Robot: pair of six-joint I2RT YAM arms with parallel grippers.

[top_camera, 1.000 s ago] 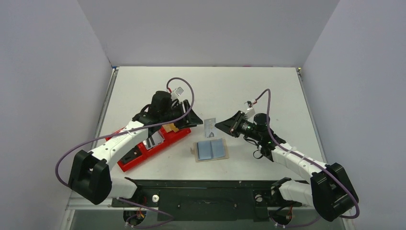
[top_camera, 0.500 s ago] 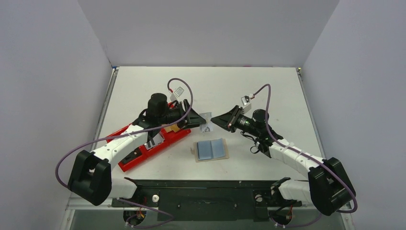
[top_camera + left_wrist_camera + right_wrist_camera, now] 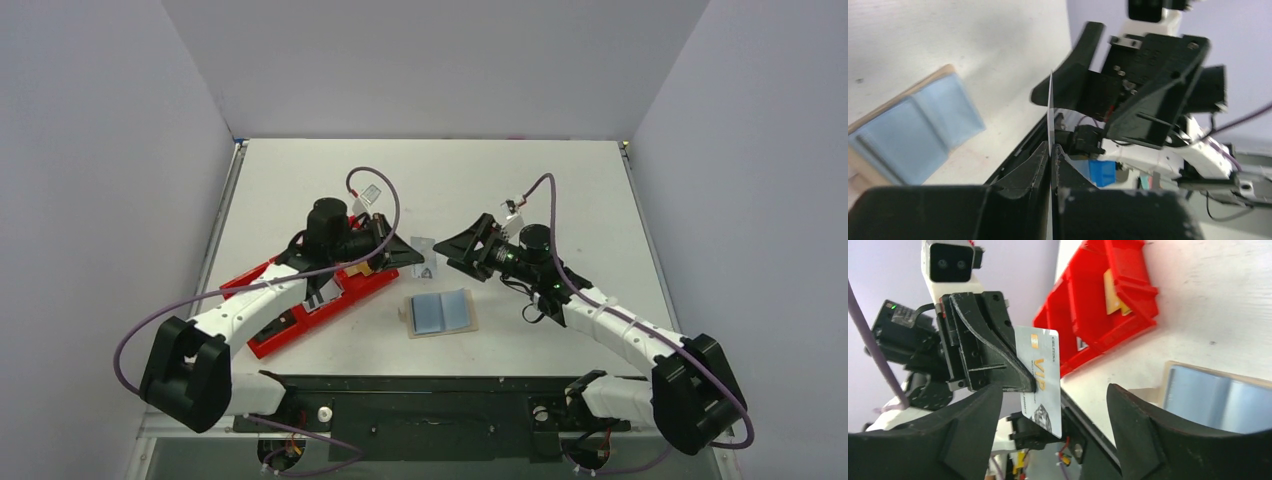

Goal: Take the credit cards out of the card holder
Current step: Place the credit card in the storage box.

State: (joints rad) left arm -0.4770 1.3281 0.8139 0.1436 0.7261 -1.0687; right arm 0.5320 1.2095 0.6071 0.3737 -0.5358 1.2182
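Note:
A pale white-grey credit card [image 3: 425,256] with gold "VIP" print [image 3: 1040,375] hangs upright above the table. My left gripper [image 3: 413,256] is shut on it, and it shows edge-on [image 3: 1050,110] between the closed fingertips [image 3: 1051,148]. Facing it, my right gripper [image 3: 452,257] is open, its fingers [image 3: 1054,390] spread either side of the card without touching it. The tan card holder [image 3: 440,332] lies open flat on the table below, showing two light blue panels [image 3: 441,311]; I cannot tell whether they are cards or pockets.
A long red plastic tray [image 3: 300,305] with small items lies under the left arm, left of the holder. The black base rail [image 3: 430,400] runs along the near edge. Grey walls enclose the table on three sides.
The right gripper held the card and has opened, letting go. The left gripper shut on the card.

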